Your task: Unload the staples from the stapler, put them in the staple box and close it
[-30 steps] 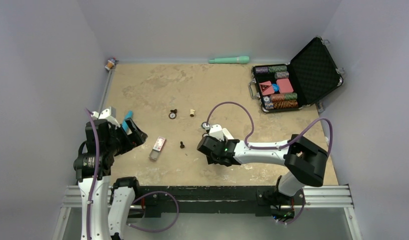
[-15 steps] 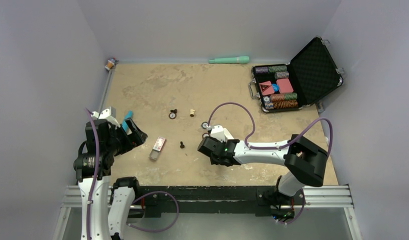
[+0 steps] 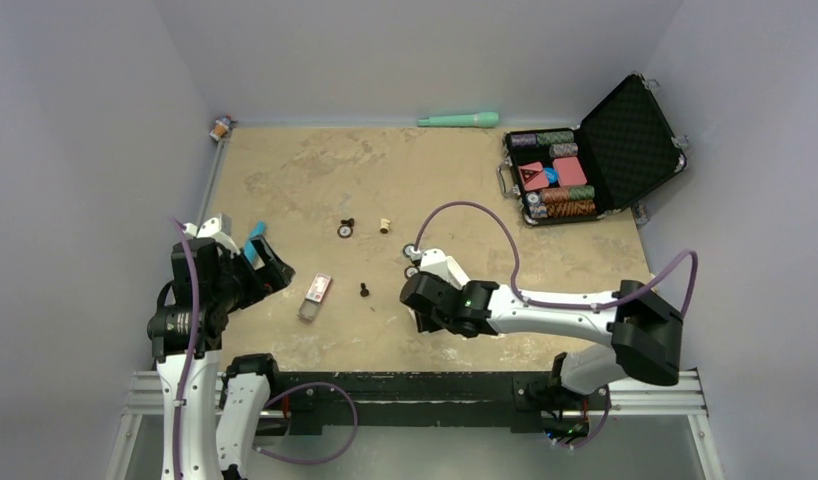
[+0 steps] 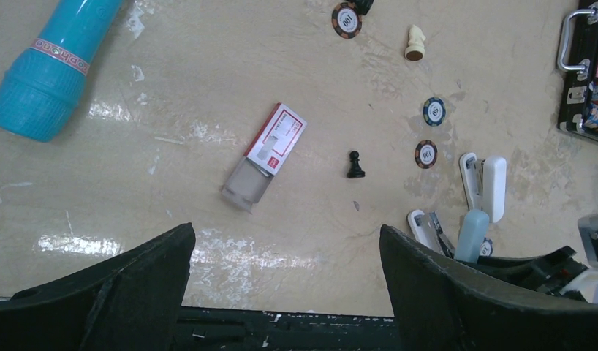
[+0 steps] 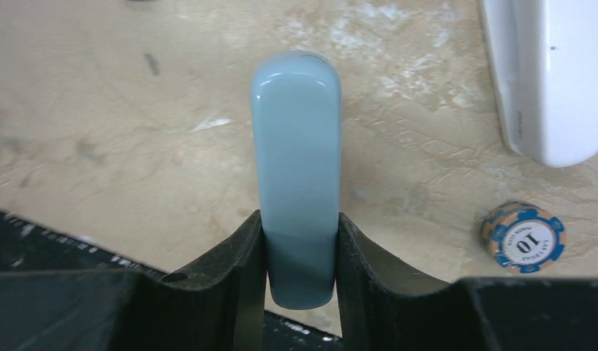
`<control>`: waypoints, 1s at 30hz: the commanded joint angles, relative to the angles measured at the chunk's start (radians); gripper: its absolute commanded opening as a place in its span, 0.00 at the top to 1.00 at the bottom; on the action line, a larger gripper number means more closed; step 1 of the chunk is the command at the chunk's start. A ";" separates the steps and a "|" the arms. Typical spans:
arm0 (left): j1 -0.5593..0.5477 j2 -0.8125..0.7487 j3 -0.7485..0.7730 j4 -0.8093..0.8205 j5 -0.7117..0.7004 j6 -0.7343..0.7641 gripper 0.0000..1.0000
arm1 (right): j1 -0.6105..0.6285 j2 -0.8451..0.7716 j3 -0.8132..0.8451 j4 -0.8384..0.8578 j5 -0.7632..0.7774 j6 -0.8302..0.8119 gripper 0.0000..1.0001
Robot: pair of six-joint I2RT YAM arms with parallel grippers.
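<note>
The stapler (image 5: 296, 146), likely light, hard and slippery, is squeezed at its end by the right gripper (image 5: 300, 238), while the left gripper (image 4: 285, 238) is spread wide open.

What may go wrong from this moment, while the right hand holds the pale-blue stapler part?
1. The right hand pinches the pale-blue stapler part only near one end. Most of it sticks out past the grip, so it may pivot or slip.
2. The white stapler part and a poker chip lie close by, so a low sweep might knock them.
</note>
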 commanded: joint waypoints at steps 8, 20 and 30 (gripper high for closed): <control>0.001 0.042 0.032 -0.023 -0.046 0.000 0.00 | 0.013 -0.263 -0.007 0.212 -0.219 -0.031 1.00; 0.000 0.005 0.027 0.015 0.056 0.017 0.00 | 0.013 -0.437 -0.124 0.426 -0.337 0.032 1.00; -0.023 -0.053 -0.056 0.146 0.224 -0.093 0.00 | 0.014 -0.491 -0.177 0.460 -0.332 0.121 1.00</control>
